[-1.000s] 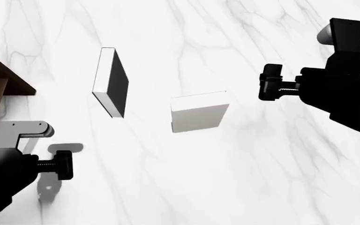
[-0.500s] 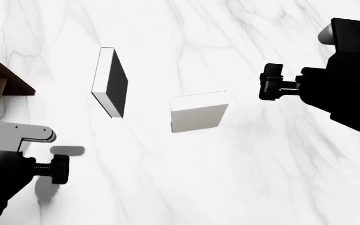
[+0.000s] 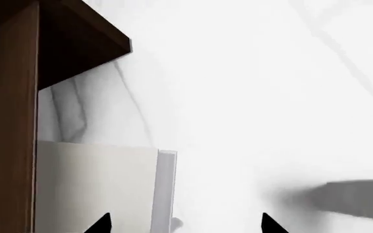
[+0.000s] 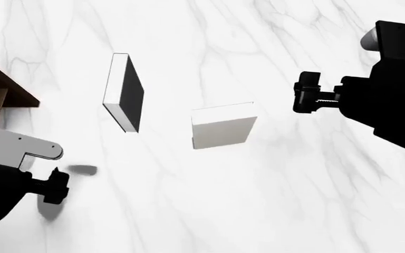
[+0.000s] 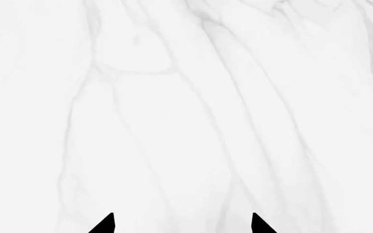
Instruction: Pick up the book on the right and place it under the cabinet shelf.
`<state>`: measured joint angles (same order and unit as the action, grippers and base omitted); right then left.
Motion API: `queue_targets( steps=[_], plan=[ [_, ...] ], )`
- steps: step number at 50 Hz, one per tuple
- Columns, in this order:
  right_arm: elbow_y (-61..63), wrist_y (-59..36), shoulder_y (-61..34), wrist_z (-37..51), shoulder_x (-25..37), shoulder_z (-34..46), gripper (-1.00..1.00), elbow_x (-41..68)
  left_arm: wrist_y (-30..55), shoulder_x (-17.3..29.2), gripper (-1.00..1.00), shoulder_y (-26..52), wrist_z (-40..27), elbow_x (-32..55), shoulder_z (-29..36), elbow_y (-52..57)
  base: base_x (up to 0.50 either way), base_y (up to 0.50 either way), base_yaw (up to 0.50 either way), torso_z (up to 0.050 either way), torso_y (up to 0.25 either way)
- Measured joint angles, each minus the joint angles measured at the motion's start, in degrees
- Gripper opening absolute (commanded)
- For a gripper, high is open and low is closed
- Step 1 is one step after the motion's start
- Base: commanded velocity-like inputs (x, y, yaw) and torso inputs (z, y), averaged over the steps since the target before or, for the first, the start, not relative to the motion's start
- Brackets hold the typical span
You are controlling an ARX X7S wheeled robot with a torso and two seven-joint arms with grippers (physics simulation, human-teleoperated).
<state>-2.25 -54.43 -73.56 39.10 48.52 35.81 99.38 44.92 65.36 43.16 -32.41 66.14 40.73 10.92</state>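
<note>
book left of right pincer, apart

L arm sits low at the near-left corner of the marble surface, black forearm w/ a grey wrist block on top; left gripper points toward the middle, fingertips spread apart, nothing btwn them (wrist cam shows just two black tips). R arm comes in from the far-right edge, raised; right gripper aims left, jaws parted too, empty.
</note>
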Motion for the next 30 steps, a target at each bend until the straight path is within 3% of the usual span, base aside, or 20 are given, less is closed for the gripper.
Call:
queue_targets(
  steps=[30],
  plan=[
    [-0.29,-0.03,-0.43,-0.02,-0.36,0.19,1.00,0.02,1.38,0.75,1.00,1.20,-1.66,-1.86,-0.98,6.23,0.00,0.00,0.00,0.000,0.000]
  ],
)
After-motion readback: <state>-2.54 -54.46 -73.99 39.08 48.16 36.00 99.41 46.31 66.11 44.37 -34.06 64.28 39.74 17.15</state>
